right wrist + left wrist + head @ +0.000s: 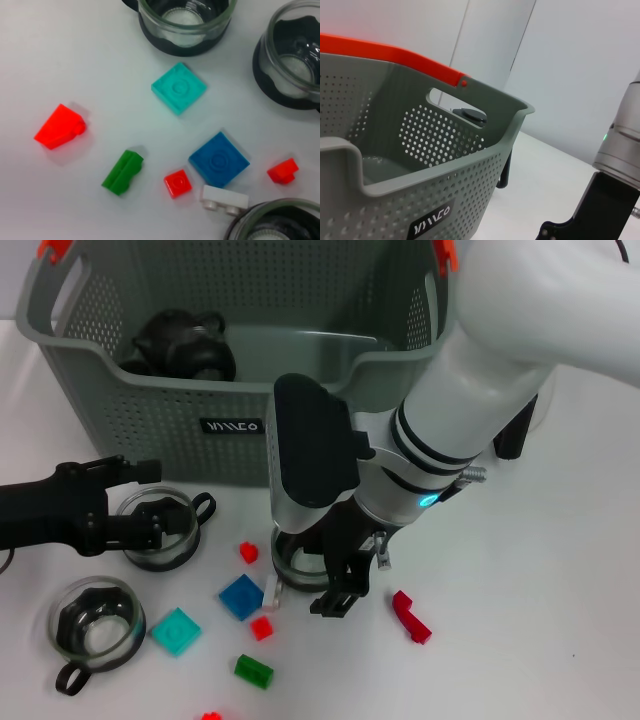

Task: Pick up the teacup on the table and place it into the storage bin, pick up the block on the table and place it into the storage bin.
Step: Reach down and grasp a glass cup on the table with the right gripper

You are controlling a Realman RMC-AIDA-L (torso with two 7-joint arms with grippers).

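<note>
Overhead, the bin (150, 430) sits along the table's far edge with a dark pot (185, 345) already inside. The right gripper (335, 585) is down at a glass teacup (300, 565) mid-table, one finger seemingly inside the rim and one outside; whether it has clamped I cannot tell. The left gripper (150, 525) reaches in from the left edge, its fingers apart above a second teacup (160, 530). A third cup (95, 625) stands near the front-left corner, and blocks lie scattered, among them a blue block (240, 597).

From the left wrist, the bin's wall (445, 145) and red clip (410, 62) show, and the right arm with its gripper.

From the right wrist, the blue block (219, 160) and a white block (225, 199) lie just beside the cup's rim (270, 217). To my mind, the grip should pinch the wall squarely and lift straight, so the neighbouring blocks stay put.
</note>
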